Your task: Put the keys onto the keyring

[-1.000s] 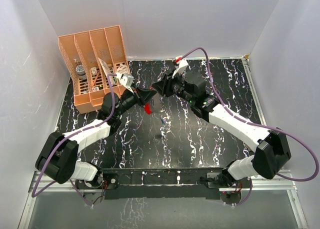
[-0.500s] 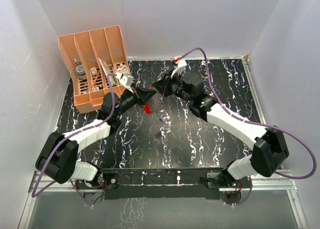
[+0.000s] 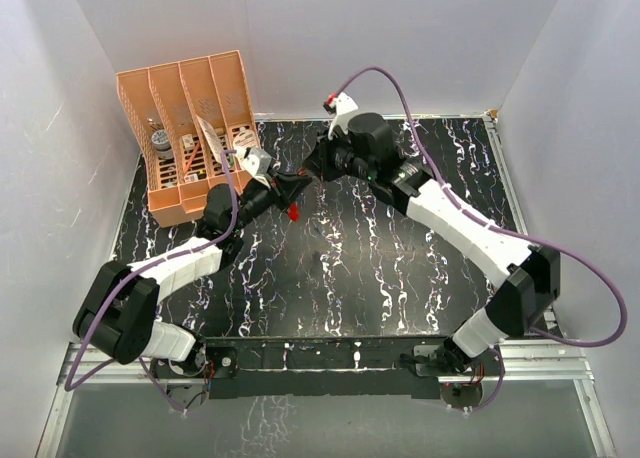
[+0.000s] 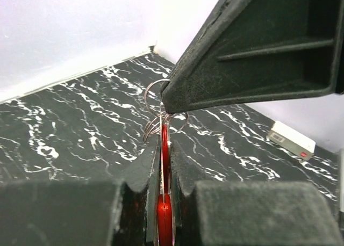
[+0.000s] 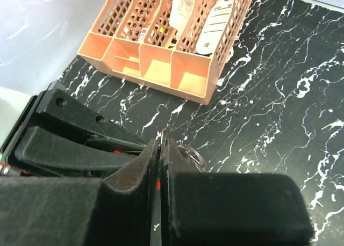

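My left gripper [image 3: 289, 190] [image 4: 165, 149] is shut on the keyring [image 4: 165, 165], whose red strip shows edge-on between the jaws. A bit of that red keyring [image 3: 294, 212] hangs below the fingers in the top view. Thin wire rings [image 4: 160, 113] [image 5: 195, 154] stick out past the left fingertips. My right gripper [image 3: 306, 175] [image 5: 161, 140] meets the left one tip to tip, shut on a thin metal edge of those rings. Its finger [image 4: 242, 52] fills the upper right of the left wrist view. The keys are not clear in any view.
An orange slotted file rack [image 3: 190, 128] [image 5: 161, 58] with papers and small items stands at the back left on the black marbled table [image 3: 400, 268]. White walls enclose three sides. A small white box [image 4: 290, 140] lies by the right wall.
The right arm swung back and left, and its gripper closed at the tip of the left gripper. The left arm shifted only slightly, still gripping the red keyring.
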`<move>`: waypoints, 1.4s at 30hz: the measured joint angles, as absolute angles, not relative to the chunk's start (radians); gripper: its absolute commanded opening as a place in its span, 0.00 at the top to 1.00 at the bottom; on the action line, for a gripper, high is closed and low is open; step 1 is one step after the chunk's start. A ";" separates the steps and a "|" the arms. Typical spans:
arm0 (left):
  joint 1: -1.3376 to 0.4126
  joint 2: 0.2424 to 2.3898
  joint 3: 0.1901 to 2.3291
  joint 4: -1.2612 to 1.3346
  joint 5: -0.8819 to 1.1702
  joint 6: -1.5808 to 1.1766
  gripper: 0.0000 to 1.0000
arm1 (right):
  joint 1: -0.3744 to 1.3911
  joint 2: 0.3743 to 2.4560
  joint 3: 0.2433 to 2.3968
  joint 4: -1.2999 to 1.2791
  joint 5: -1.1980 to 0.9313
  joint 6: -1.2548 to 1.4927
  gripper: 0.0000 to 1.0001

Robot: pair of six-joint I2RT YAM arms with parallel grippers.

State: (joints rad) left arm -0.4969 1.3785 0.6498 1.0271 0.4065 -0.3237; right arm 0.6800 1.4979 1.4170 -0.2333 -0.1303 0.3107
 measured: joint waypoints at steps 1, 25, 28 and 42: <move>-0.496 1.380 0.655 1.022 0.405 -0.302 1.00 | 0.680 1.525 1.472 -0.292 -0.131 0.300 1.00; -0.517 1.464 0.727 1.014 0.335 -0.030 1.00 | 0.661 1.783 2.026 -0.884 -0.105 0.183 1.00; -0.518 1.492 0.750 1.013 0.311 -0.005 1.00 | 0.646 1.838 2.111 -0.940 -0.118 0.178 1.00; -0.481 1.676 0.773 0.919 0.186 0.120 1.00 | 0.573 1.878 2.209 -1.062 -0.241 0.170 1.00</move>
